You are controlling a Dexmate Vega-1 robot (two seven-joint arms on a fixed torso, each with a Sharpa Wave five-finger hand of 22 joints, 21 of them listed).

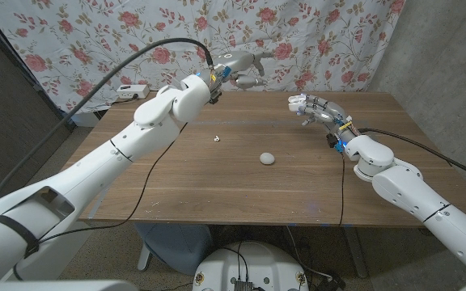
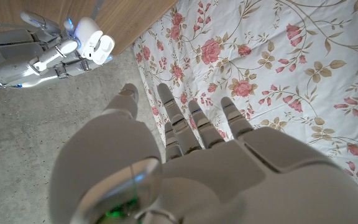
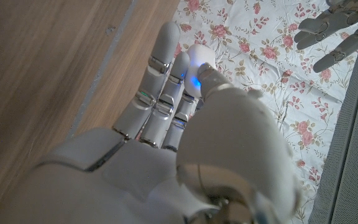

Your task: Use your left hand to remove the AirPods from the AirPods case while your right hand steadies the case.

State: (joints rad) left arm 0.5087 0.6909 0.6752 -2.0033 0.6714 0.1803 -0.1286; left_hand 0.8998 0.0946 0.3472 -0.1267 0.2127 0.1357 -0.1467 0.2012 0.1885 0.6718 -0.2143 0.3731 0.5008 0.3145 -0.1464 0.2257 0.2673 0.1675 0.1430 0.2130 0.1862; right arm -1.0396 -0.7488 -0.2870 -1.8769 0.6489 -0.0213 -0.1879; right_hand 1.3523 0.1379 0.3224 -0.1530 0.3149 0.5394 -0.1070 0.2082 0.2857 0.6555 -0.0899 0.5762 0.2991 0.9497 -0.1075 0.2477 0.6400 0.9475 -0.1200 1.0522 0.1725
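Head view: the left hand is raised over the far edge of the tabletop, fingers spread and grasping nothing; the right hand grips the open white AirPods case above the tabletop's far right; a small earbud and a white rounded piece lie mid-tabletop. Left wrist view: the left hand faces the floral curtain; the right hand holds the case, lid open. Right wrist view: fingers curl round the case

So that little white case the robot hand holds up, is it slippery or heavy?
The white case looks smooth and rounded, so it is probably slippery for the right robot hand holding it. It is small beside those fingers, so likely light. Its lid seems hinged open, so it might flap if jostled.
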